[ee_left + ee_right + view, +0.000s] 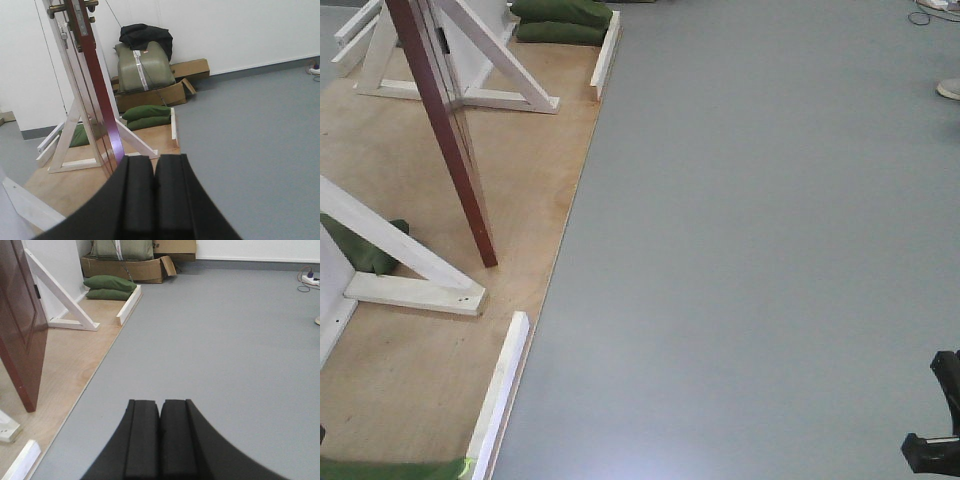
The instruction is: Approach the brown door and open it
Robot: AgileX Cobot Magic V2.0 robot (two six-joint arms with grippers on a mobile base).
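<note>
Standing swung out from its white frame, the brown door [445,130] looks already part open, so the opening seems mostly done. How wide it needs to go can't be judged. It is glossy reddish-brown with a recessed panel on its face. The brass handle [57,8] sits high up, and the door's free bottom corner is near the edge of the plywood platform [420,380]. White braces [510,70] prop the frame on both sides, with green sandbags [560,20] behind them. The base sits on the grey floor [770,250], right of the platform and near the door. Neither arm touches the door. Left fingers [140,200] are pressed together and hold nothing. Right fingers [142,440] are the same.
</note>
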